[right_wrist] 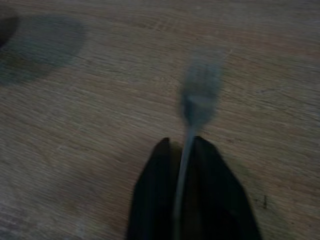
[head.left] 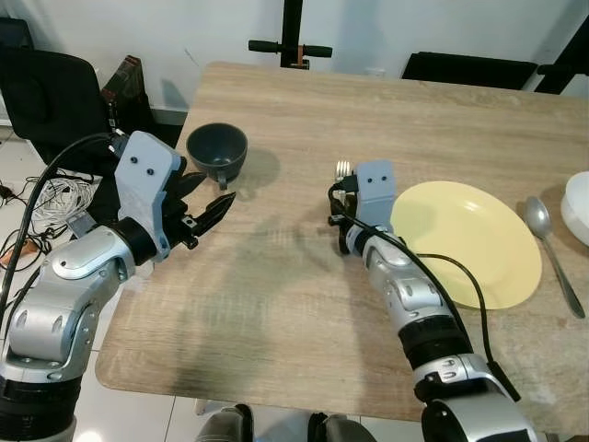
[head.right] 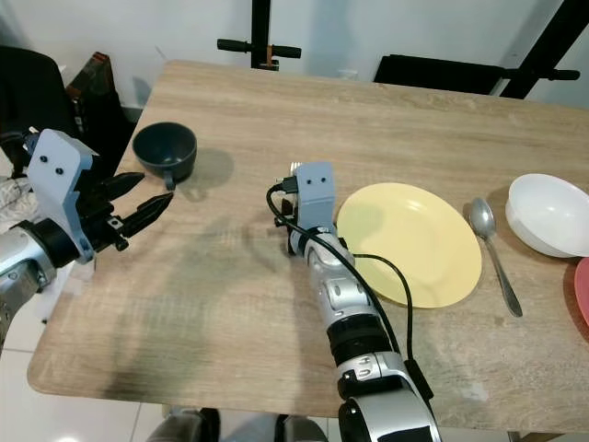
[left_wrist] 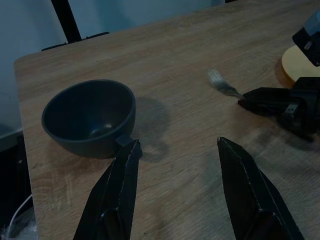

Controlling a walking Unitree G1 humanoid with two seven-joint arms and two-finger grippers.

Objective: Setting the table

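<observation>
Fork [right_wrist: 192, 125] handle sits pinched between the right gripper [right_wrist: 185, 165] fingers, tines over the wooden table [head.left: 276, 276] just left of the yellow plate [head.left: 469, 241]. Left gripper [left_wrist: 175, 165] hangs spread wide beside the dark cup [left_wrist: 89, 117] (no legible writing anywhere). Spoon [head.right: 492, 249] and white bowl [head.right: 550, 214] lie right of the plate.

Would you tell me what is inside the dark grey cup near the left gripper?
The dark grey cup looks empty in the left wrist view; only a faint sheen shows at its bottom. Its near inner wall is hidden by the rim.
</observation>
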